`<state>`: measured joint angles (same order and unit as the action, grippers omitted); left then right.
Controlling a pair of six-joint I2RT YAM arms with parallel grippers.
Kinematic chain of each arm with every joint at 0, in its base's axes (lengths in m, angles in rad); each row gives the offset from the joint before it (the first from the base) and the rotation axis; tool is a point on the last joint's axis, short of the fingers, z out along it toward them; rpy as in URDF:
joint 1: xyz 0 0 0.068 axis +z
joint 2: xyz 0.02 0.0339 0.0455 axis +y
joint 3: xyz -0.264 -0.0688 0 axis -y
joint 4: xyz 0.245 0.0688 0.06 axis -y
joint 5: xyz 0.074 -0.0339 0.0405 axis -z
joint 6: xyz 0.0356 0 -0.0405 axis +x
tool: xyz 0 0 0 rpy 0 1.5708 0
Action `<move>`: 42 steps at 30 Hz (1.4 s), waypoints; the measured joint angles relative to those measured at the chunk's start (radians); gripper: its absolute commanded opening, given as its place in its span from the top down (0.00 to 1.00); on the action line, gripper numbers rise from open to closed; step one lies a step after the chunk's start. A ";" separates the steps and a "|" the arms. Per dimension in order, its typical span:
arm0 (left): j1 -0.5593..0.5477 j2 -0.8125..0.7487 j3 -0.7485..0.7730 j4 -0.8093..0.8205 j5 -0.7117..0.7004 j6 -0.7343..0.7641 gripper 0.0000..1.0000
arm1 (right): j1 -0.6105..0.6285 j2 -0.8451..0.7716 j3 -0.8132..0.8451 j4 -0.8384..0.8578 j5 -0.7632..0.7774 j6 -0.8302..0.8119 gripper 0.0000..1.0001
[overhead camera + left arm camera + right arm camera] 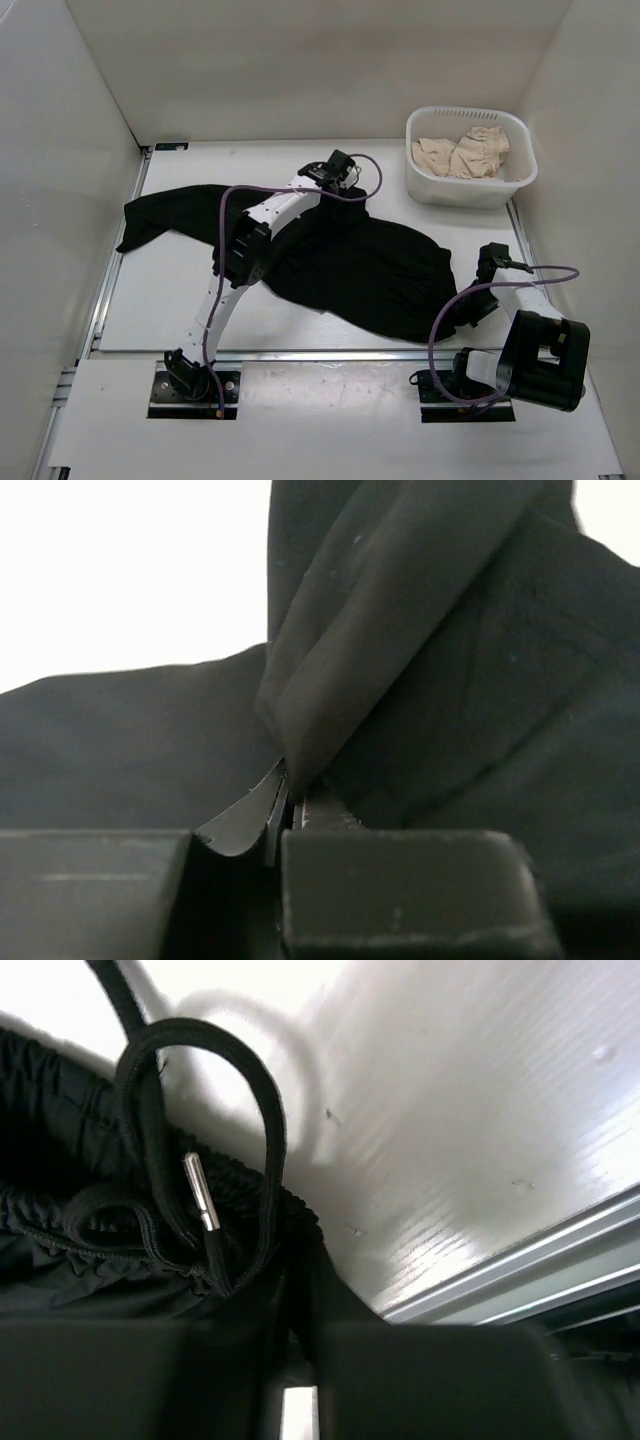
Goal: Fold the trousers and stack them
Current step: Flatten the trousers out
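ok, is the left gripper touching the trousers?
Touching. The left wrist view shows the left gripper shut on a raised fold of the trousers, with fabric pinched between its fingers.

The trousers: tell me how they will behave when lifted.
Probably floppy: the trousers lie in soft folds, and a ridge drapes where the left gripper pinches it. The drawstring will likely dangle loose. The matte fabric looks unlikely to slip.
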<state>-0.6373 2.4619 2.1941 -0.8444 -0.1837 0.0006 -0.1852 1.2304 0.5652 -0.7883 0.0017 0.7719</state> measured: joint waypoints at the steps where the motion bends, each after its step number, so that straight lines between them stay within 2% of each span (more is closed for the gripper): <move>1: 0.007 -0.026 -0.017 -0.005 -0.006 0.000 0.86 | -0.008 0.003 0.004 0.004 0.001 -0.003 1.00; 4: 0.053 -0.152 -0.093 -0.008 -0.010 0.001 0.86 | -0.035 0.016 0.016 0.004 0.010 -0.018 1.00; 7: 0.153 -0.347 -0.204 0.004 -0.008 0.000 0.86 | -0.050 0.027 0.031 0.006 0.032 -0.038 1.00; 9: 0.252 -0.496 -0.293 0.021 -0.005 0.000 0.86 | -0.057 0.033 0.038 0.008 0.049 -0.048 1.00; 12: 0.430 -0.703 -0.438 0.040 0.013 0.000 0.77 | -0.058 0.037 0.044 0.009 0.063 -0.059 1.00; 16: 0.651 -0.903 -0.661 0.029 0.068 -0.001 0.72 | -0.058 0.053 0.057 0.010 0.072 -0.073 1.00; 17: 0.711 -0.950 -0.741 0.023 0.090 -0.001 0.64 | -0.058 0.054 0.060 0.010 0.074 -0.076 1.00; 19: 0.818 -1.025 -0.901 0.002 0.116 0.000 0.57 | -0.058 0.057 0.063 0.014 0.076 -0.081 1.00; 20: 0.866 -1.053 -0.976 -0.018 0.121 0.001 0.36 | -0.058 0.060 0.066 0.014 0.077 -0.084 1.00; 21: 0.903 -1.077 -1.048 -0.024 0.121 0.005 0.26 | -0.058 0.064 0.068 0.015 0.078 -0.088 1.00; 24: 1.005 -1.160 -1.255 -0.073 0.090 -0.001 0.14 | -0.058 0.073 0.076 0.016 0.079 -0.099 1.00; 25: 1.040 -1.188 -1.301 -0.090 0.077 0.001 0.14 | -0.058 0.076 0.078 0.018 0.080 -0.102 1.00; 28: 1.128 -1.251 -1.308 -0.114 0.050 0.000 0.16 | -0.058 0.080 0.082 0.022 0.082 -0.111 1.00; 34: 1.154 -1.215 -1.082 -0.087 0.074 -0.001 0.21 | -0.058 0.086 0.084 0.026 0.083 -0.126 1.00; 37: 1.155 -1.082 -1.012 -0.075 0.116 0.000 0.21 | -0.058 0.096 0.087 0.029 0.085 -0.129 1.00; 40: 1.137 -0.894 -0.938 -0.072 0.156 -0.001 0.13 | -0.059 0.120 0.102 0.023 0.083 -0.141 1.00; 42: 1.098 -0.774 -0.893 -0.066 0.158 -0.001 0.13 | -0.060 0.129 0.108 0.019 0.080 -0.150 1.00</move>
<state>0.4603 1.6875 1.3006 -0.9100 -0.0257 -0.0002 -0.2451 1.3594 0.6731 -0.7692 0.0822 0.6216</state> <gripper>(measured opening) 0.861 0.081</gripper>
